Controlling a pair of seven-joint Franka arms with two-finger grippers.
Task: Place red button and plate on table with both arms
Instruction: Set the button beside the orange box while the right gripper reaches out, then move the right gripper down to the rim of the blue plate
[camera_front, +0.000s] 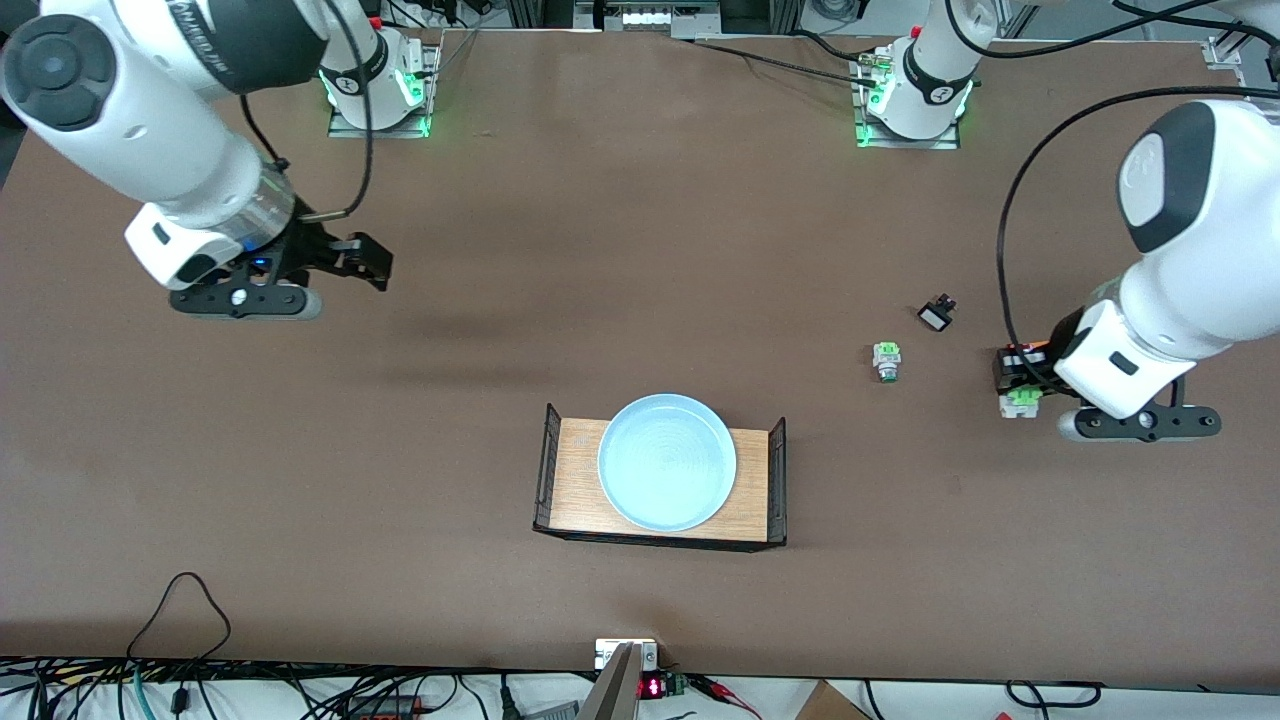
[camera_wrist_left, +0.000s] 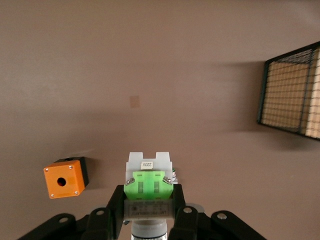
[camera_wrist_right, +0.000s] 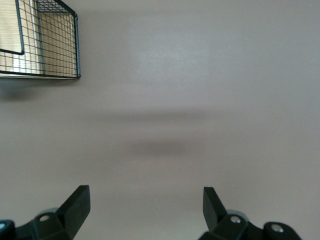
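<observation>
Gripping the red button (camera_wrist_left: 148, 186) tight, left tool (camera_wrist_left: 148, 212) hovers over tabletop (camera_front: 640, 250) — right tool (camera_wrist_right: 146, 206) waits, fingers apart, plate (camera_front: 667, 475) untouched.

Wooden tray (camera_front: 577, 480) with wire ends, green-and-silver switch (camera_front: 886, 361), orange box (camera_wrist_left: 64, 178)

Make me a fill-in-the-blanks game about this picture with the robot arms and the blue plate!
1. The plate sits on a small wooden ____.
2. The left gripper is shut on a switch with a bright ____ block.
3. The right gripper hangs over bare table with its fingers ____.
4. The box with a round hole is coloured ____.

Missing words: tray; green; open; orange
</observation>
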